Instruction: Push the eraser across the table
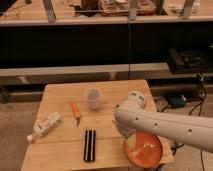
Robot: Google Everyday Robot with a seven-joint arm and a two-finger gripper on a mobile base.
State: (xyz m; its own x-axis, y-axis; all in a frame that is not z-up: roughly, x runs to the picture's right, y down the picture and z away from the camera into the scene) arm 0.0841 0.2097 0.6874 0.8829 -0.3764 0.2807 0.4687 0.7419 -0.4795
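Lying flat on the table (60, 95), the eraser (89, 145) sits toward 6 o'clock of the plank top, its long axis running from 12 to 6. The carrot (75, 111) lies apart from it at about 11 o'clock, the clear cup (93, 99) at 12, the white bottle (44, 126) on its side out at 10, and the orange plate (144, 149) at 3.

The gripper (126, 134) hangs at the end of the white arm, at the plate's near rim and roughly 2 o'clock from the eraser, well apart from it. Its jaws stand wide and nothing appears to be in them.

The block looks rigid, light and low, so it should slide easily on the smooth wood without tipping. Being long and narrow, it will probably spin if nudged near an end. Contact at the middle of a long side, or squarely on a short end, seems the safer choice. No grasp is called for.
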